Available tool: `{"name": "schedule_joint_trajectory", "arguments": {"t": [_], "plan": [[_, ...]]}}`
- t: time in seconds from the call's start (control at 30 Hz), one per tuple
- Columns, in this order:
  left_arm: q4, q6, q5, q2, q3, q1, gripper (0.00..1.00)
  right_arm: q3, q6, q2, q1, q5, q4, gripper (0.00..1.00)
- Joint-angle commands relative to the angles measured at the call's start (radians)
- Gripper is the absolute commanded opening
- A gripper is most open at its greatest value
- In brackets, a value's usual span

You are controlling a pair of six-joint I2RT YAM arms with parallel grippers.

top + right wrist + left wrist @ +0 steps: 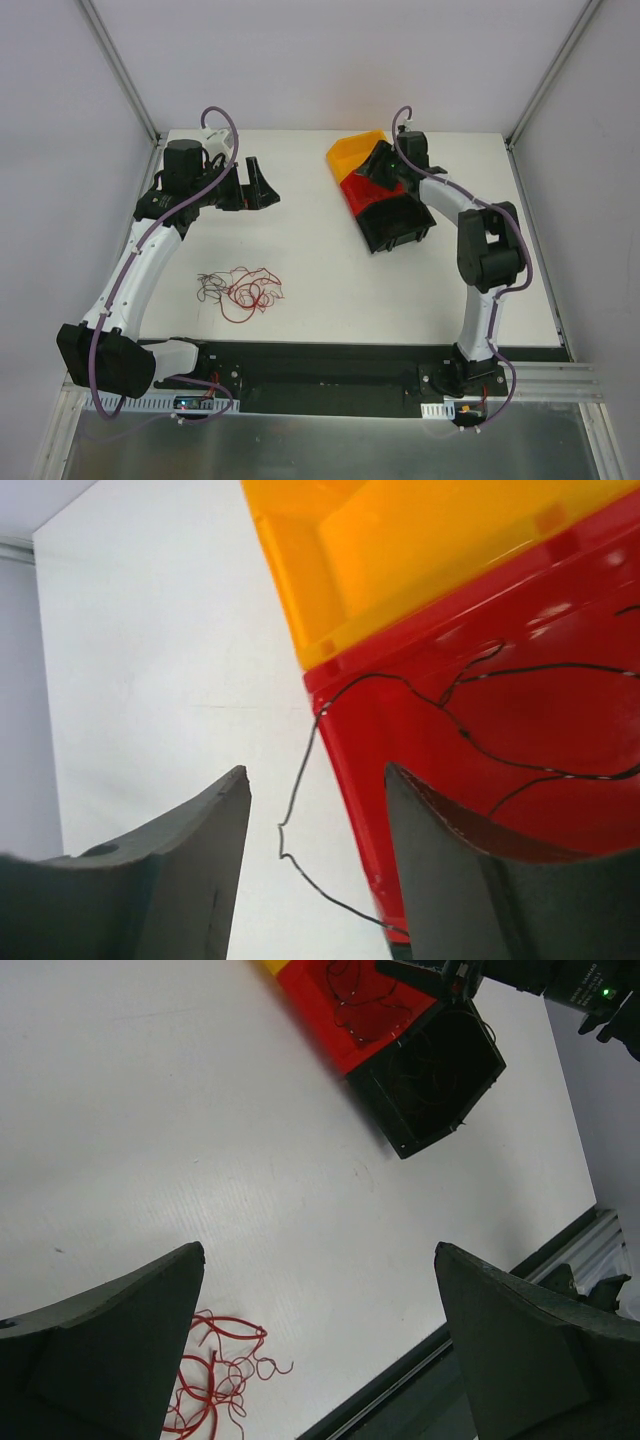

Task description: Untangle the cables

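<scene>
A tangle of thin red cables (248, 288) lies on the white table (330, 290), with a few dark wires (209, 285) at its left side. Its red loops show low in the left wrist view (215, 1375). My left gripper (262, 185) is open and empty, held above the table behind the tangle; in its own view the gripper (318, 1250) has wide jaws. My right gripper (380, 165) is open over the bins. In its own view the gripper (315, 770) straddles a thin dark wire (298, 790) that hangs over the red bin's rim onto the table.
Three joined bins stand at the back right: orange (352, 152), red (360, 192) and black (400, 225). The red bin (520, 730) holds thin dark wires; the orange bin (400, 550) lies beyond it. The black rail (320, 365) runs along the table's near edge.
</scene>
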Motion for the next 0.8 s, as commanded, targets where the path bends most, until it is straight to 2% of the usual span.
{"name": "schedule_joint_trajectory", "arguments": {"t": [0.0, 0.3, 0.37, 0.43, 0.57, 0.77], "plan": [[0.051, -0.001, 0.045, -0.011, -0.016, 0.012, 0.99, -0.006, 0.079, 0.001, 0.026, -0.027, 0.065, 0.58], [0.056, -0.001, 0.050, -0.016, -0.017, 0.012, 0.99, 0.007, 0.130, 0.048, 0.034, -0.032, 0.105, 0.31], [0.057, -0.001, 0.050, -0.016, -0.017, 0.012, 0.99, 0.003, 0.148, 0.053, 0.034, -0.038, 0.125, 0.22], [0.057, -0.001, 0.052, -0.019, -0.019, 0.012, 0.99, 0.002, 0.154, 0.056, 0.031, -0.037, 0.141, 0.00], [0.059, -0.001, 0.052, -0.021, -0.019, 0.012, 0.99, -0.033, 0.148, 0.053, 0.015, -0.014, 0.231, 0.00], [0.065, -0.004, 0.055, -0.027, -0.025, 0.012, 0.99, -0.125, 0.222, 0.105, -0.032, 0.017, 0.532, 0.00]]}}
